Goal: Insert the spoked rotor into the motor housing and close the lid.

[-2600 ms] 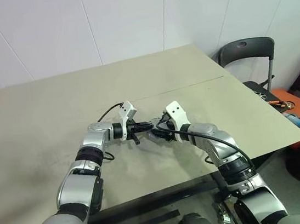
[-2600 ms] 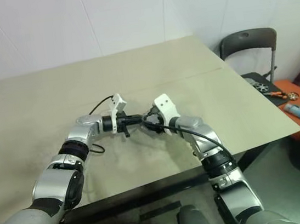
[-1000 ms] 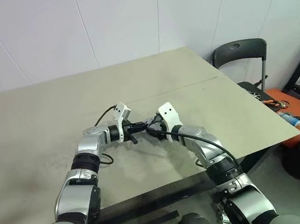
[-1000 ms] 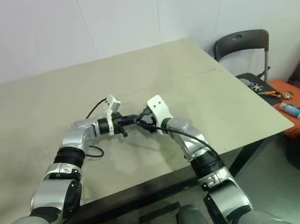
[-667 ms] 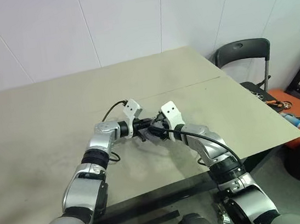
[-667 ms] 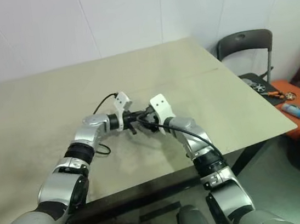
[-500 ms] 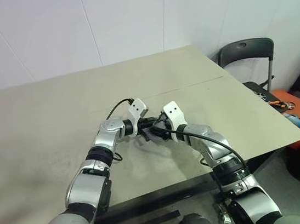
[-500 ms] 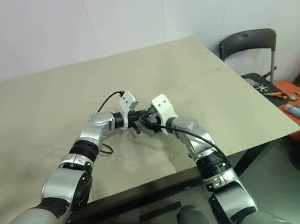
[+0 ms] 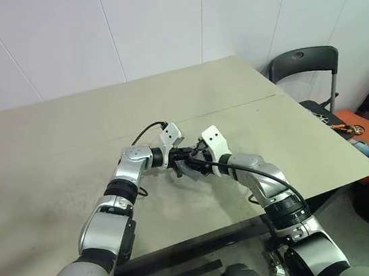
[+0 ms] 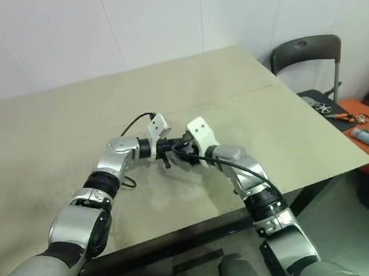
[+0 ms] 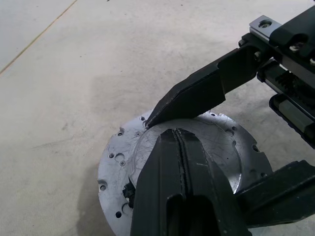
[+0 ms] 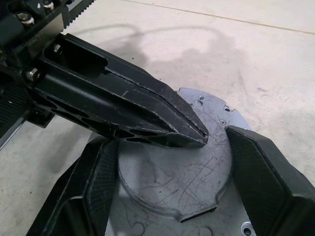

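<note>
We see a scratched light-grey lid, black grippers, a speckled beige table and a dark-grey chair at right.

beige table carries one metal assembly
the round grey lid sits atop the motor housing on its scuffed surface.

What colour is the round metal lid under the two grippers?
The lid is light silver-grey, covered with fine scratches; the right wrist view shows it best.
</note>
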Robot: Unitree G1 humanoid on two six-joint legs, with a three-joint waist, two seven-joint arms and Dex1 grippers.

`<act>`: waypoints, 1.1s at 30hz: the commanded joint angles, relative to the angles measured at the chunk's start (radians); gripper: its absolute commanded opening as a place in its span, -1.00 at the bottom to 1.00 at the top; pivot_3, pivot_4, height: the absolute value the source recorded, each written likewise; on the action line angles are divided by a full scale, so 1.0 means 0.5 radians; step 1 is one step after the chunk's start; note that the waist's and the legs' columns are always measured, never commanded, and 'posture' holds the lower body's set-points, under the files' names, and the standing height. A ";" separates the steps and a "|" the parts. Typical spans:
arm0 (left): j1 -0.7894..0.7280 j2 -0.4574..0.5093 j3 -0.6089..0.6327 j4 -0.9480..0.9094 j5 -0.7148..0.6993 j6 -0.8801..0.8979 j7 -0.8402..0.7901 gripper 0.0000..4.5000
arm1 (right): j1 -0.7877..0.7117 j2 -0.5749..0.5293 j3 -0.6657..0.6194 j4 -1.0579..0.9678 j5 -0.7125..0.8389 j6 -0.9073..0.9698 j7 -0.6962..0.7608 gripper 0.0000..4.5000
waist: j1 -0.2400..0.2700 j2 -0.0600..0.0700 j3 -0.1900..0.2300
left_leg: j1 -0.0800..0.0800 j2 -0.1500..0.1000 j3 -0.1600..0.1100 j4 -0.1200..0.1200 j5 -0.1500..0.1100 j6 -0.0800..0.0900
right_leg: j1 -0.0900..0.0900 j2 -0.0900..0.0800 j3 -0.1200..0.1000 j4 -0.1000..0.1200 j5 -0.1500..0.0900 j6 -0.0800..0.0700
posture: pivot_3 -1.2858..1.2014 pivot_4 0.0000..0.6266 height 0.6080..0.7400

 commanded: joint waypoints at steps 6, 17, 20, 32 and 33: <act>0.065 -0.019 -0.097 0.080 0.089 0.000 -0.074 -1.00 | 0.040 -0.050 -0.011 -0.021 0.147 0.205 0.161 0.99 | 0.001 -0.001 0.000 | 0.002 -0.001 0.000 0.007 -0.001 0.001 | 0.004 0.000 0.000 0.003 -0.003 0.005 | 0.03 -1.00 1.00; 0.072 0.005 -0.089 0.081 0.087 -0.003 -0.077 -1.00 | 0.071 -0.236 -0.032 -0.225 0.193 0.118 0.262 0.99 | 0.001 0.000 0.000 | 0.002 -0.001 0.000 0.006 -0.001 0.001 | 0.003 0.000 0.000 0.004 -0.003 0.006 | 0.03 -1.00 1.00; 0.071 0.009 -0.086 0.079 0.085 -0.002 -0.079 -1.00 | 0.043 -0.224 -0.172 -0.244 0.304 0.219 0.245 0.99 | 0.002 0.000 0.000 | 0.001 -0.001 0.000 0.006 -0.001 0.001 | 0.003 0.000 0.000 0.004 -0.003 0.006 | 0.03 -1.00 1.00; 0.086 0.040 -0.045 0.048 0.043 0.031 -0.114 -1.00 | 0.012 -0.590 -0.649 -0.446 1.068 1.191 0.532 0.99 | 0.001 0.004 0.004 | 0.000 0.000 0.000 0.005 -0.001 0.002 | -0.001 0.001 0.000 0.005 -0.004 0.005 | 0.03 -1.00 1.00; 0.092 0.036 -0.047 0.043 0.043 0.030 -0.110 -1.00 | 0.023 -0.564 -0.696 -0.397 1.091 1.260 0.497 0.99 | 0.002 0.004 0.004 | 0.000 0.000 0.000 0.006 -0.001 0.002 | -0.001 0.001 0.000 0.006 -0.004 0.005 | 0.03 -1.00 1.00</act>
